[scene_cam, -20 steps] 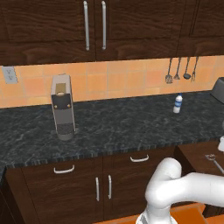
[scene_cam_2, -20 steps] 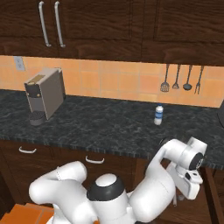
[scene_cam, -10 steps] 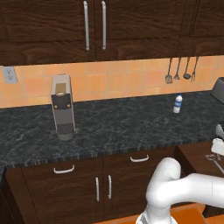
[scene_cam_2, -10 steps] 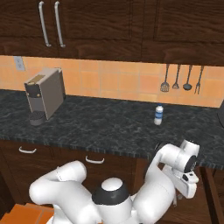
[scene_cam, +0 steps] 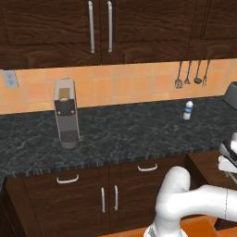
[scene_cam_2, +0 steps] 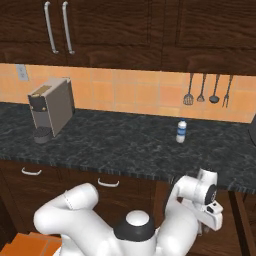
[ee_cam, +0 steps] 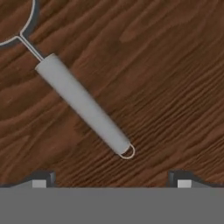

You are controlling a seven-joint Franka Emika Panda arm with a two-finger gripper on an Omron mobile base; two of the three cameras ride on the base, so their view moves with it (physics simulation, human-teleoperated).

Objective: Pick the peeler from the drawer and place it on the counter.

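The peeler (ee_cam: 83, 106) lies flat on the wood-grain floor of the drawer (ee_cam: 166, 78). Its grey handle runs diagonally in the hand view, and its thin loop head is cut off at the top left corner. My gripper (ee_cam: 111, 180) hovers close above it, open, with the two dark fingertips (ee_cam: 41, 178) set wide apart. The handle's small ring end sits just above the gap between them, and nothing is held. From the left base view my hand (scene_cam: 228, 157) hangs over the open drawer (scene_cam: 203, 162) at the far right. The counter (scene_cam: 129, 129) runs above and behind it.
A coffee machine (scene_cam: 66, 113) stands on the counter at the left, and a small white bottle (scene_cam: 187, 110) at the right. Four dark utensils (scene_cam: 192, 73) hang on the orange tiled wall. Lower cabinet doors (scene_cam: 109, 199) sit under the counter, left of the drawer.
My hand has come down and forward over the drawer and now covers the spot where the peeler showed in the left base view.
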